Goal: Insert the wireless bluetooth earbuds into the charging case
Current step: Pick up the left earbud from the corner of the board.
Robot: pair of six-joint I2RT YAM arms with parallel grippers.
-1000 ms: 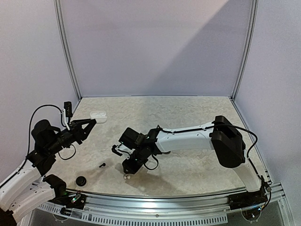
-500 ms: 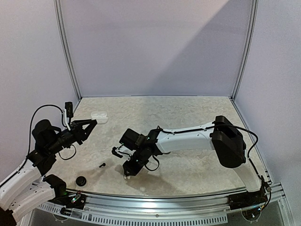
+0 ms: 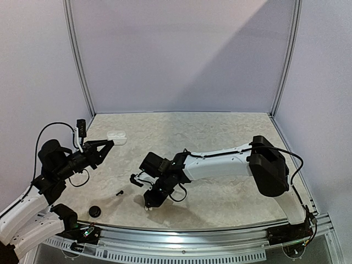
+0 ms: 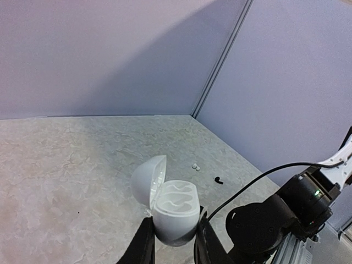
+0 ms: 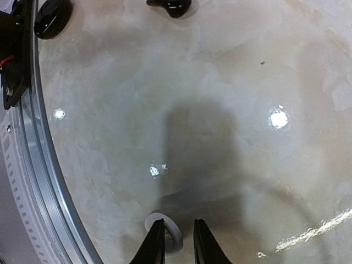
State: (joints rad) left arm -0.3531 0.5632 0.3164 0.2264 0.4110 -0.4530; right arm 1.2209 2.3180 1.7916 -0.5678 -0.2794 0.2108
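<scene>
White charging case sits pinched at its base between the fingers of the left gripper. It is lifted off the marbled table, with its lid flipped back and both wells facing up, empty. I judge it is held this way to offer a steady, open target while the other arm fetches.

Down at the tabletop near the front rail, the right gripper has its jaws narrow, and a white earbud lies against one finger. Whether the bud is truly pinched I cannot tell, as much of it is hidden. A low, steep approach suits so small a piece lying flat.

Count:
- one charging case, held
- one white earbud at the right fingertips
- two black earbuds loose on the table, well apart from the case
- one round black object by the rail
- two tiny white specks lying together, perhaps further earbuds

No earbud is in the case yet
</scene>
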